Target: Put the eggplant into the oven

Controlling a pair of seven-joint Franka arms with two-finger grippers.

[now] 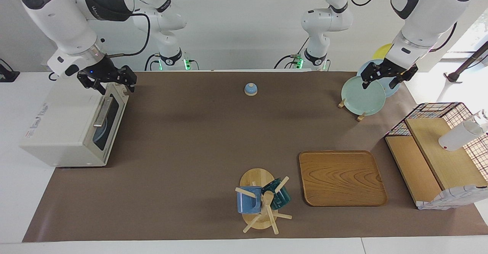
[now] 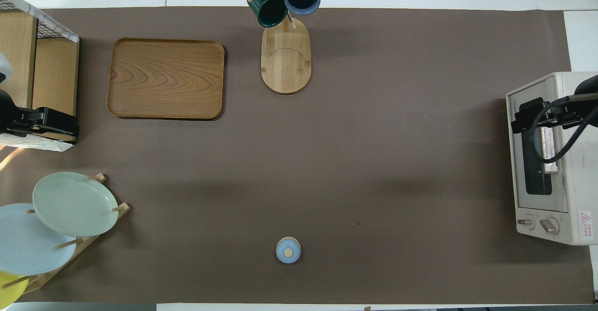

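Mugs, one blue (image 1: 248, 202) and one dark green (image 1: 278, 195), hang on a wooden stand (image 1: 263, 216) at the edge of the brown surface (image 1: 190, 151) farthest from the robots, toward the left arm's end from the oven (image 1: 65, 132). Beside the stand, still more toward that end, lies a wooden tray (image 1: 341, 177), then a wooden shelf (image 1: 438, 158). A small blue bell (image 1: 251, 89) sits nearer to the robots than the oven.

The oven stands at the right arm's end, door shut. Red lettering on its side (image 1: 38, 116) and a red warning sticker (image 2: 585, 220) by the knobs are too small to read. Where the eggplant is cannot be told.

The right gripper (image 1: 110, 82) is at the oven's top edge above the door; its jaws are parted. The left gripper (image 1: 381, 80) hangs over the plates (image 1: 362, 95) and shelf, jaws spread, holding nothing.
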